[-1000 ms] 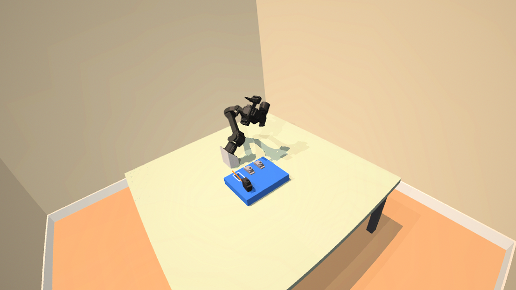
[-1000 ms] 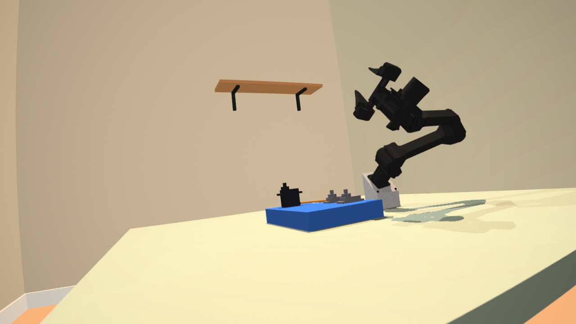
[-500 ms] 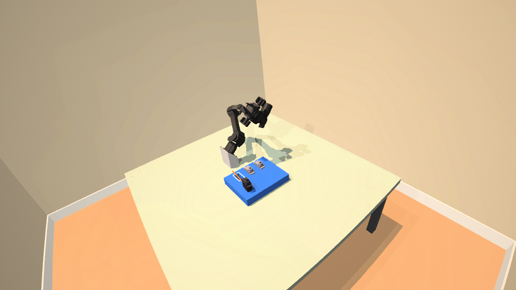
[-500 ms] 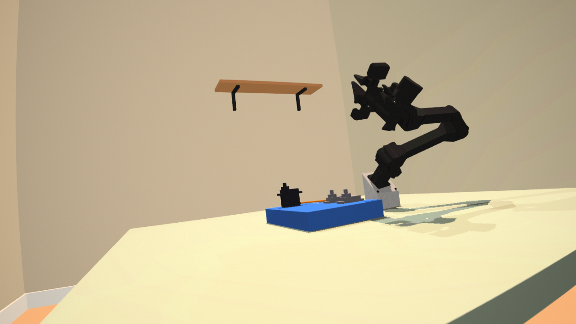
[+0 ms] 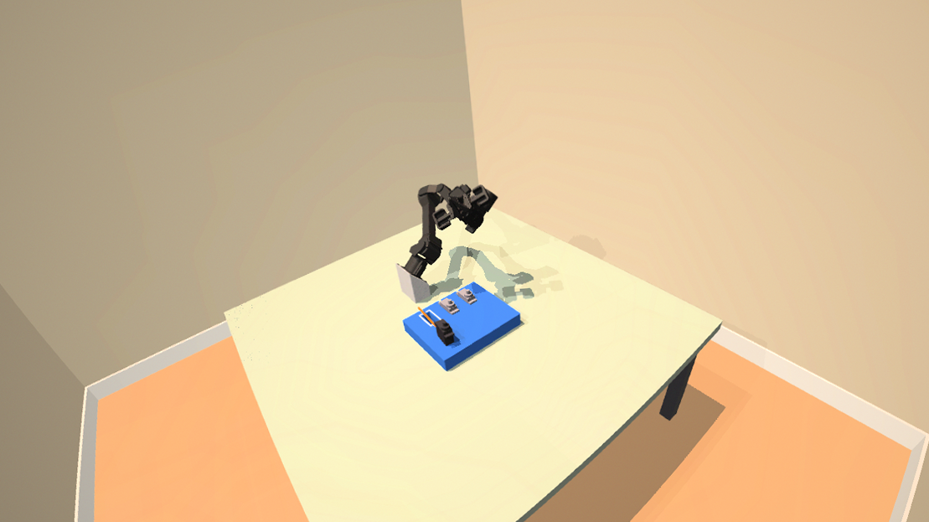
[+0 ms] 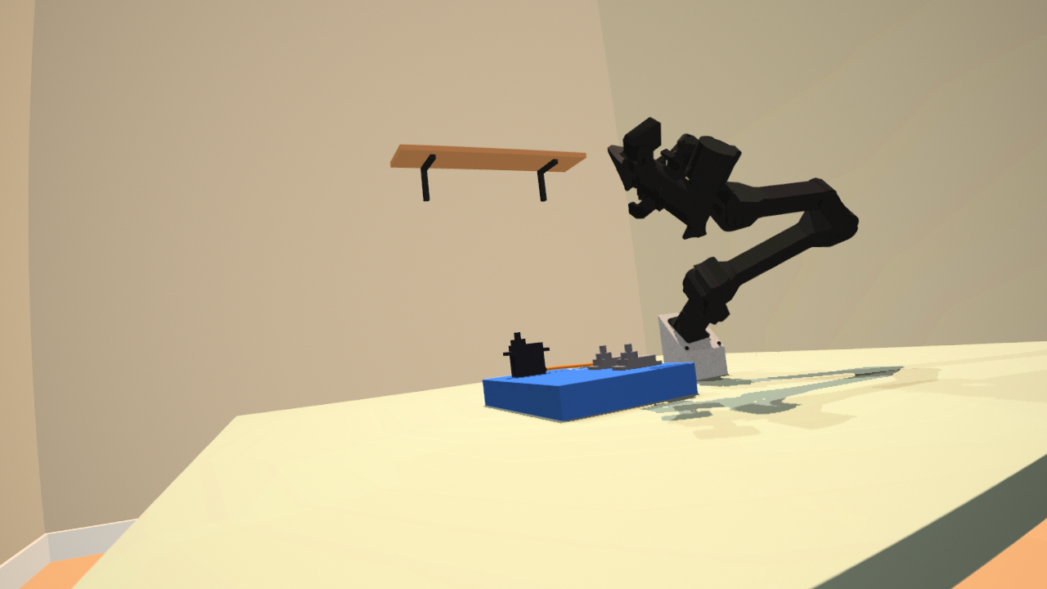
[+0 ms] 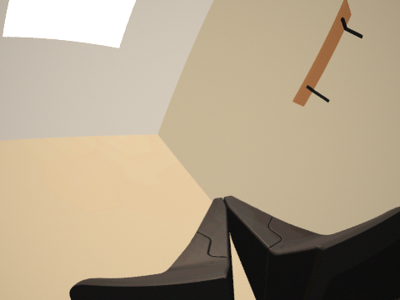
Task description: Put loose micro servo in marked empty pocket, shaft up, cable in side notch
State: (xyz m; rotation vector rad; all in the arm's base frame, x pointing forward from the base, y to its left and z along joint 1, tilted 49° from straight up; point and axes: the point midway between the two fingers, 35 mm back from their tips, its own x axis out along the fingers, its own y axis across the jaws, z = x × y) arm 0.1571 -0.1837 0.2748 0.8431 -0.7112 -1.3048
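Observation:
The loose black micro servo (image 5: 444,331) (image 6: 528,358) stands upright on top of the blue deck (image 5: 487,324) (image 6: 622,393), near its front left in the top view, its shaft pointing up. Its orange cable (image 5: 425,315) (image 6: 571,366) runs back across the white-outlined pocket (image 5: 434,314). The servo's body is beside the pocket, not in it. My gripper (image 5: 495,196) (image 6: 612,149) (image 7: 223,205) is shut and empty, its fingertips together. It is high above and behind the deck, well away from the servo. The pocket's notch is too small to make out.
Two grey servos (image 5: 449,305) (image 5: 467,295) sit in the deck along its back edge, beside the marked pocket. The arm's pale base (image 5: 413,282) (image 6: 695,355) stands just behind the deck. A wooden shelf (image 6: 487,158) (image 7: 322,60) is on the wall.

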